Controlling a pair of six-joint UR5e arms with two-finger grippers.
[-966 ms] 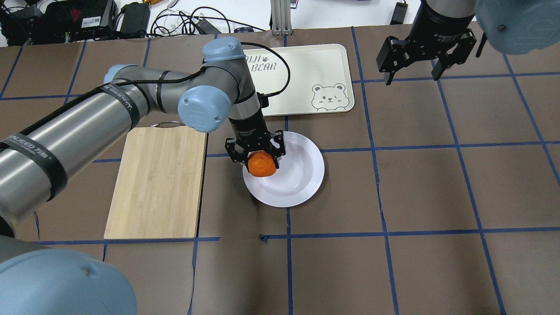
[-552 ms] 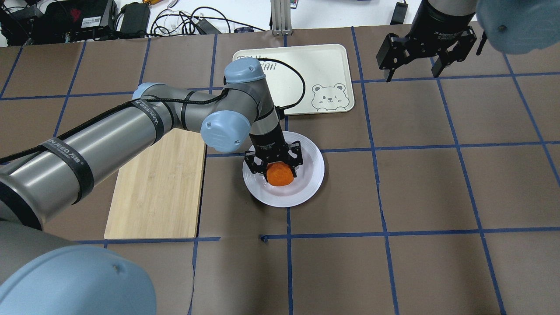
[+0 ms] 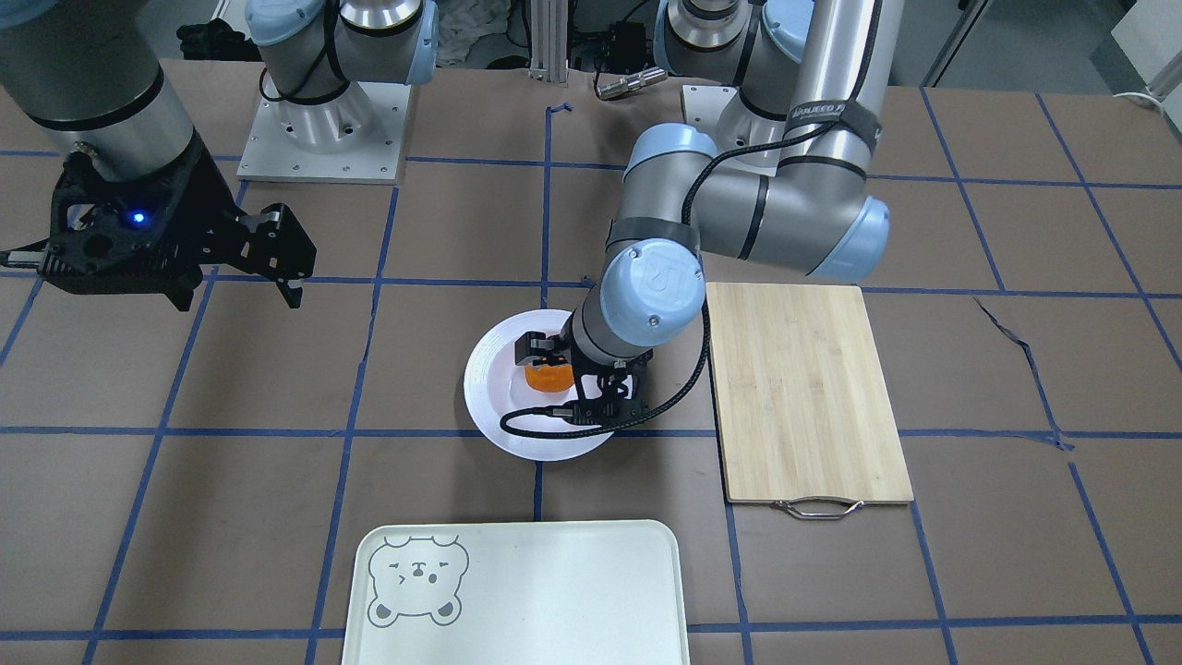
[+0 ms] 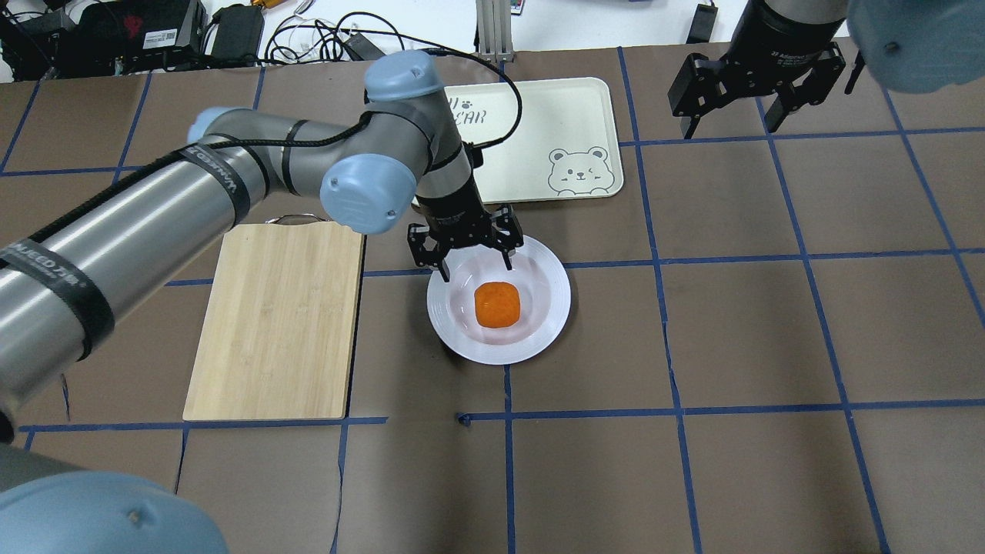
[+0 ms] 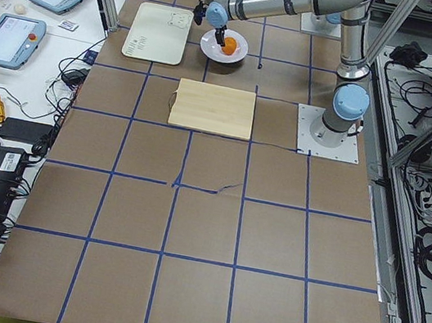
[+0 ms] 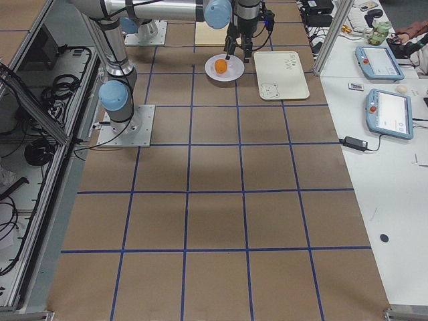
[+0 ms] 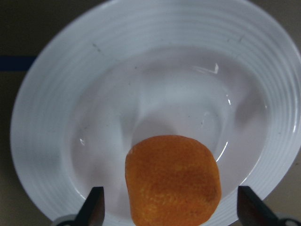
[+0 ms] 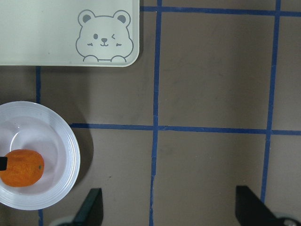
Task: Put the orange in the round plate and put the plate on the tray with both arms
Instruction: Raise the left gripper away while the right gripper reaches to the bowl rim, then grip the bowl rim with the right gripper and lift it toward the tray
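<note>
The orange (image 4: 496,305) lies loose in the sunken centre of the round plate (image 4: 551,317), in the middle of the table. My left gripper (image 4: 475,265) hangs open just over the plate's far rim, touching nothing. In the left wrist view the orange (image 7: 173,179) sits low in the plate (image 7: 47,117), between my spread fingertips (image 7: 91,209). The cream tray (image 4: 562,115) with the bear face lies just beyond the plate. My right gripper (image 4: 729,127) is open and holds nothing, high at the far right. Its wrist view shows the tray (image 8: 66,33) and the plate (image 8: 70,160).
A bamboo cutting board (image 4: 277,323) with a metal handle lies left of the plate. Cables and electronics (image 4: 115,31) crowd the far table edge. Blue tape lines grid the brown table cover.
My left gripper carried the orange over the plate's centre, opened and let it go. It then drew back to the plate's far rim. The right gripper barely moved.
</note>
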